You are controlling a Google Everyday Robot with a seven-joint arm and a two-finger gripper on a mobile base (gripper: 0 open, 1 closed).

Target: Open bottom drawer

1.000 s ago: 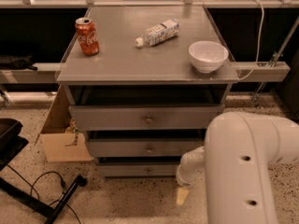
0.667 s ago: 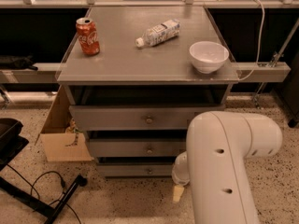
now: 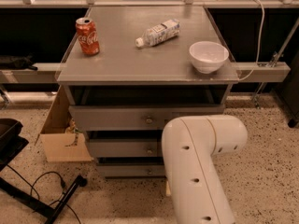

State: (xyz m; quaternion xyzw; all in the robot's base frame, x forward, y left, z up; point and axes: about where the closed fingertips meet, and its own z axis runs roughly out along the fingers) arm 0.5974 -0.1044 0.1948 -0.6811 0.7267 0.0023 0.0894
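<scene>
The bottom drawer is the lowest of three gray drawers in the front of the desk, close to the floor. It looks shut, with its front in line with the desk's frame. It has a small round brass knob in the middle of its front.

The drawer looks like wood, so I think it is hard and stiff and will not bend or break. It may be a bit heavy and may stick when pulled. The flat front gives nothing to grab. The knob is the one good spot to hold. It is small, round and shiny, so it could slip. A snug hold and a straight pull away from the desk should work best.

The robot's big white arm is in front of the desk, on its right half, and it hides that side of the drawers. The pincer is low down at the foot of the desk, just below the bottom drawer. Only a small pale bit of it peeks out past the arm. I cannot tell if it is open or shut, or if it touches the knob or holds anything.

On top of the desk are a red can, a bottle on its side and a white bowl.
</scene>
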